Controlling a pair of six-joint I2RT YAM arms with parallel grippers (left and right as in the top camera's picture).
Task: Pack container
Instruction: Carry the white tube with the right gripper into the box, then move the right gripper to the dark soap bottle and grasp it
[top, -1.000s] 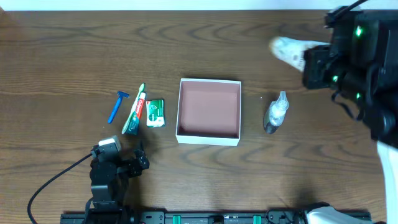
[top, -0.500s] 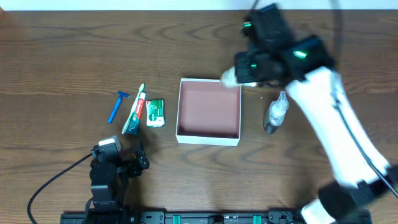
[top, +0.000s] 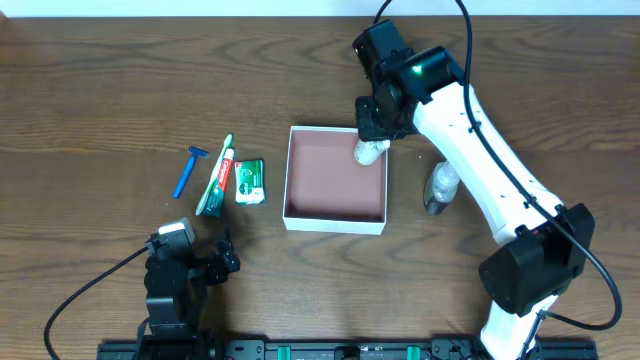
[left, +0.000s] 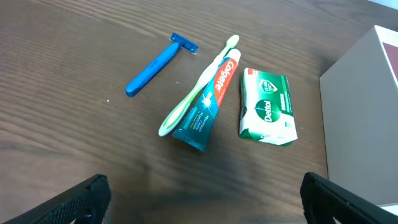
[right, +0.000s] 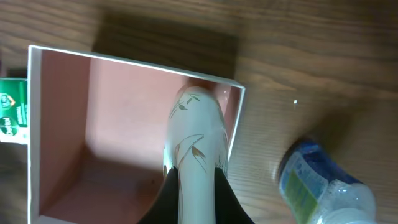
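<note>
The right gripper (right: 194, 186) clamps a white leaf-printed bottle (right: 193, 134) over the far right corner of the shallow white-walled square container (top: 325, 185), which sits mid-table. Contact with the container floor cannot be determined. The left gripper (left: 211, 208) stands wide, with only its fingertips in frame. A clear plastic bottle (top: 440, 185) lies partly hidden under the right arm.

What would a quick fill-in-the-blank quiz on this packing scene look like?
The tube held by the right gripper over the container is ____ in colour.
The razor on the table has a ____ handle.
The soap box beside the toothpaste is mostly ____.
Missing words: white; blue; green.
</note>
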